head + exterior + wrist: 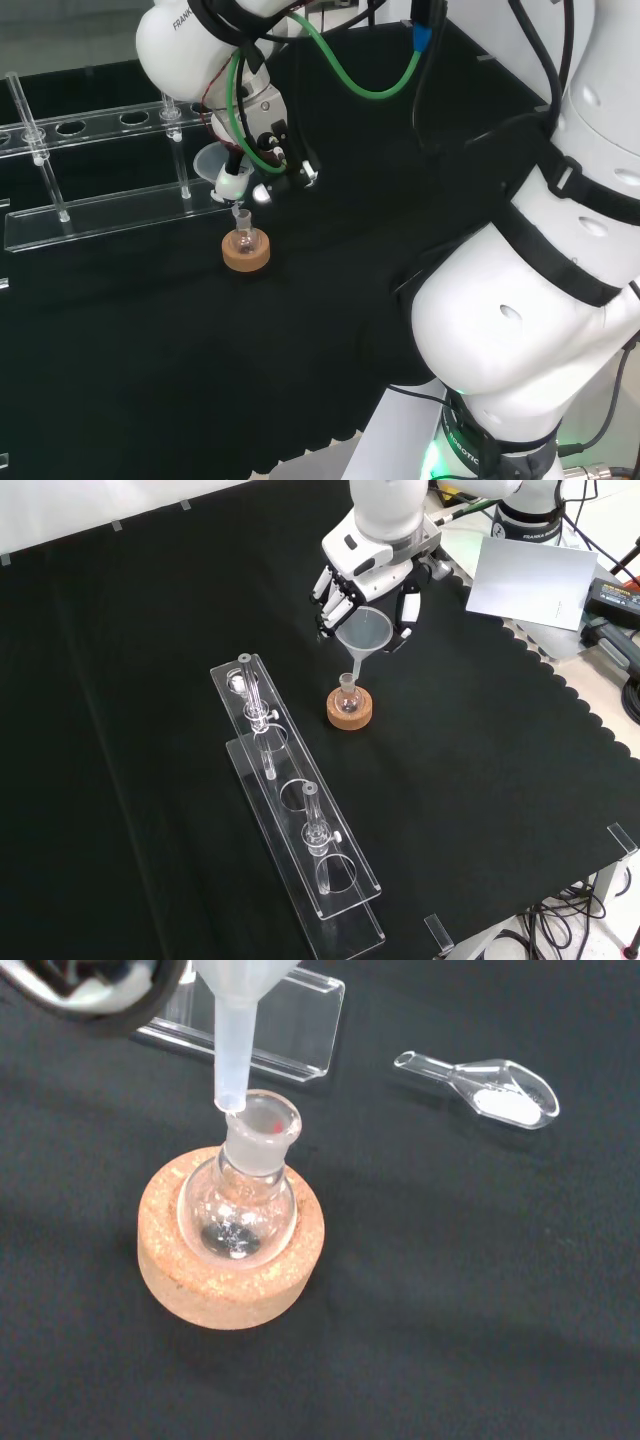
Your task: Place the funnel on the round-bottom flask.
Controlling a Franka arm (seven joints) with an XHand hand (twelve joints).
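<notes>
Cork ring stand [350, 709] on the black-clothed table [480, 780], carrying the round-bottom flask [348, 692] upright with its short neck open. My hand [372, 580] hangs above and just behind the flask in the front view, its fingers [330, 598] curled round the translucent funnel [362, 633], which I hold by the cone with the stem pointing down. In the wrist view the tip of the funnel stem [232, 1055] sits at the rim of the flask neck [262, 1125], toward one side of the opening; whether it touches the glass cannot be told. The flask bulb [238, 1212] rests in the hollow of the cork ring [230, 1260].

In the head view the funnel [218, 165] is seen to the left of my hand [268, 150], with the flask [244, 238] and cork ring [246, 254] directly below.

A clear plastic rack [300, 830] with round holes lies to the left of the flask in the front view, with glass tubes [312, 820] standing in it. A clear glass scoop [490, 1088] holding a white powder lies on the cloth, apart from the cork ring.
</notes>
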